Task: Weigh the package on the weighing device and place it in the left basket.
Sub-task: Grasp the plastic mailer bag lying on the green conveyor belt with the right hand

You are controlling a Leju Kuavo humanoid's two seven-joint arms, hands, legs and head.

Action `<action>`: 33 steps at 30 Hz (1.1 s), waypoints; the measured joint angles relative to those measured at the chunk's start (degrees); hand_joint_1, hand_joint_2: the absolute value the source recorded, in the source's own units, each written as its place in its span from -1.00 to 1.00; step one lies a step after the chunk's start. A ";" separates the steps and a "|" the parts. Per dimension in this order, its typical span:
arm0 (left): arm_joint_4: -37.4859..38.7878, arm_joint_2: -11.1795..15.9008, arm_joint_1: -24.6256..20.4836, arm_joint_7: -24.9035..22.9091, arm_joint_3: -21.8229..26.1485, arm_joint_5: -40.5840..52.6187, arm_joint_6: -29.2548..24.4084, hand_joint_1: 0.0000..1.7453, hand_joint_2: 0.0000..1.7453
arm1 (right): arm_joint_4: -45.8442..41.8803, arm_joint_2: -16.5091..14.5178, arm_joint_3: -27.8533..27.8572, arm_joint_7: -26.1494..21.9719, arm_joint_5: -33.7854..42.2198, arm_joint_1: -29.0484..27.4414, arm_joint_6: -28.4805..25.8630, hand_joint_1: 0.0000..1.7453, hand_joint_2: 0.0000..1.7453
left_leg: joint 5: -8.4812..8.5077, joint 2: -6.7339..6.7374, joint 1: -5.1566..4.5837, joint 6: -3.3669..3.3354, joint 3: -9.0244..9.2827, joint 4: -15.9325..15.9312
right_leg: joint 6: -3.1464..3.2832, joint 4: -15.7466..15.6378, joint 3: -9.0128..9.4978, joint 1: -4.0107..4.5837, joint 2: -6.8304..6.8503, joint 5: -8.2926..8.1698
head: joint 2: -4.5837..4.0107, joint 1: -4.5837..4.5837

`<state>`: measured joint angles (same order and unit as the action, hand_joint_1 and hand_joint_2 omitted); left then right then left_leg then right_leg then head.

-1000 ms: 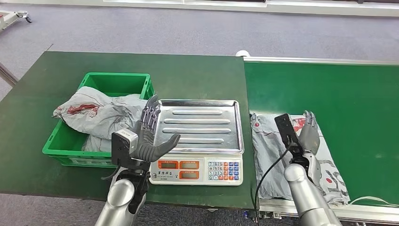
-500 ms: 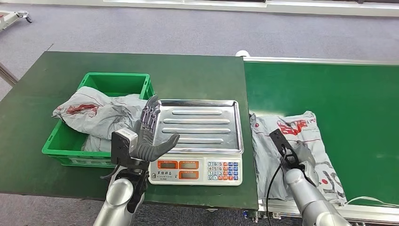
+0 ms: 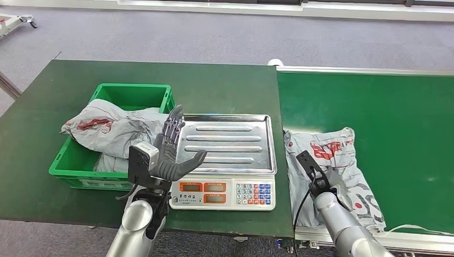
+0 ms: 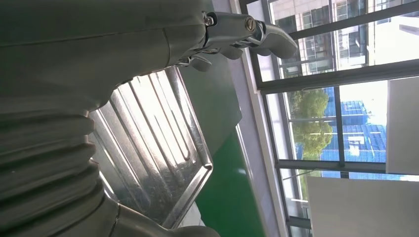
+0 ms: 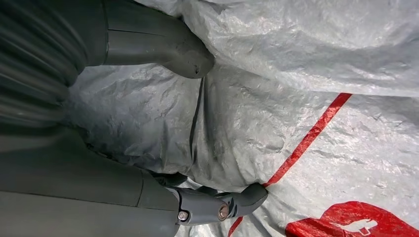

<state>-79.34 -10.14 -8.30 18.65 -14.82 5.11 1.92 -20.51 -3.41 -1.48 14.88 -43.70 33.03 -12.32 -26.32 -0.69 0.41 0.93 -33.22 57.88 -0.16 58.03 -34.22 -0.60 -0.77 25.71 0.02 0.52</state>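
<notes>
A grey package (image 3: 334, 152) with red print lies on the green conveyor belt (image 3: 385, 107), right of the scale. My right hand (image 3: 333, 182) is down on its near part. In the right wrist view the thumb (image 5: 163, 47) and a curled finger (image 5: 237, 200) dig into the crinkled package (image 5: 321, 74) and bunch a fold between them. The scale (image 3: 222, 193) carries a bare steel tray (image 3: 230, 142). My left hand (image 3: 171, 150) is raised at the tray's left edge, fingers spread and holding nothing. The left wrist view looks past that hand (image 4: 74, 74) onto the tray (image 4: 153, 148).
The green basket (image 3: 115, 95) stands left of the scale on the dark green table (image 3: 53, 91), with grey packages (image 3: 112, 128) piled over its rim. A black cable (image 3: 300, 206) runs along my right forearm. Grey floor lies beyond the table.
My right hand has dropped from upright above the package down onto it, and its fingers now press into the plastic. My left hand has barely moved.
</notes>
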 joint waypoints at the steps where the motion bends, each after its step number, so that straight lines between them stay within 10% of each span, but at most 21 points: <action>1: 0.00 -0.01 0.00 0.00 0.00 0.00 0.01 -1.00 1.00 | 0.07 -0.12 0.08 0.00 -0.01 0.04 0.08 -1.00 1.00 | 0.00 0.00 0.00 0.00 0.02 0.00 | 0.00 0.00 0.02 0.00 0.00 0.00 | 0.00 0.00; 12: -0.13 -0.04 0.17 -0.03 0.00 0.07 -0.01 -1.00 1.00 | 0.85 -0.88 0.37 1.43 -0.38 0.08 1.46 -1.00 1.00 | -0.03 0.00 0.00 -0.04 0.34 0.00 | -0.01 -0.02 0.40 0.00 0.02 0.02 | 0.00 0.00; 16: -0.97 -0.04 0.95 -0.28 0.00 0.61 -0.15 -1.00 1.00 | 1.17 -1.30 0.62 0.03 -0.48 0.03 0.23 0.92 1.00 | -0.06 0.00 0.00 -0.06 0.43 0.00 | -0.04 -0.02 0.50 0.00 0.03 0.05 | 0.00 0.00; 17: -1.25 -0.03 1.24 -0.34 0.00 0.78 -0.27 -1.00 1.00 | 1.21 -1.43 0.79 -0.88 -0.43 -0.01 -0.52 1.00 1.00 | -0.06 0.00 0.00 -0.07 0.43 0.00 | -0.04 -0.02 0.51 0.00 0.03 0.05 | 0.00 0.00; 33: -3.56 -0.09 4.24 -0.32 0.00 3.17 -0.71 -1.00 1.00 | -6.67 -4.10 2.25 -17.10 1.58 -3.18 -11.31 1.00 1.00 | -0.04 0.04 0.00 -0.02 0.15 -0.02 | -0.02 0.00 0.12 -0.01 -0.04 -0.01 | 0.00 0.00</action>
<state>-82.90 -10.23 -4.06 18.33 -14.82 8.28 1.21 -27.18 -7.51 0.76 -2.21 -42.12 29.85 -23.63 -26.37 -0.65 0.41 0.90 -33.08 57.86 -0.17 58.03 -34.10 -0.61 -0.81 25.70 0.02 0.52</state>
